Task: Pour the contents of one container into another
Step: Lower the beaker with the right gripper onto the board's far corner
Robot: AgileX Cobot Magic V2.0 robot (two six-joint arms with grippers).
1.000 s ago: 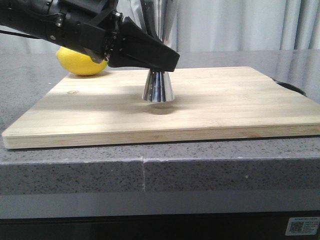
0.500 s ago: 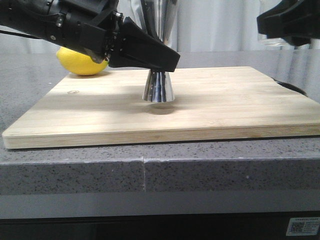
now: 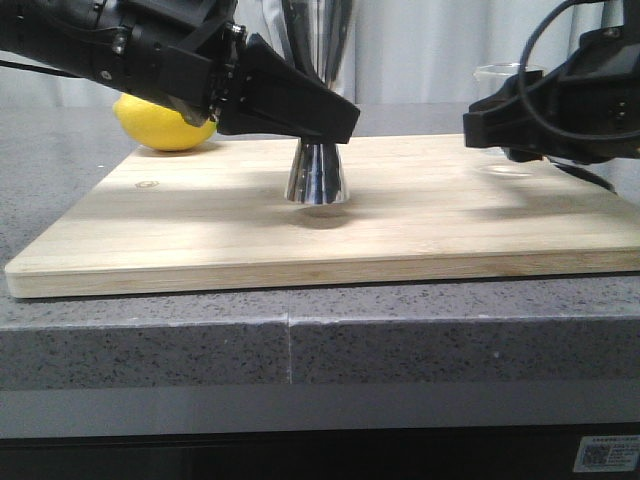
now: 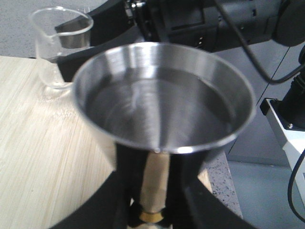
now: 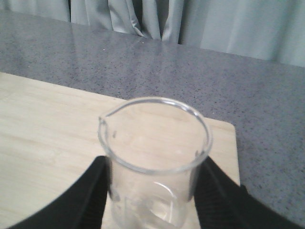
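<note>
The steel jigger (image 3: 318, 178) stands upright on the wooden board (image 3: 200, 230), near its middle. My left gripper (image 3: 335, 122) is shut on its narrow waist, at the gold band (image 4: 152, 217). Its wide upper cup (image 4: 162, 95) fills the left wrist view, and clear liquid seems to lie in it. The clear glass beaker (image 5: 155, 157) is upright between the fingers (image 5: 93, 193) of my right gripper (image 3: 503, 125), which is shut on it. It sits low over the board's right part, its rim (image 3: 503, 70) showing above the gripper. The beaker (image 4: 59, 45) looks almost empty.
A yellow lemon (image 3: 165, 125) lies behind the board's far left corner. A dark round object (image 3: 592, 178) sits off the board's right edge. The grey stone counter (image 3: 150, 340) drops off just in front of the board. Curtains hang behind.
My right arm came into view at the upper right and moved down and left with the beaker, to just above the board. The left gripper and jigger have not moved.
</note>
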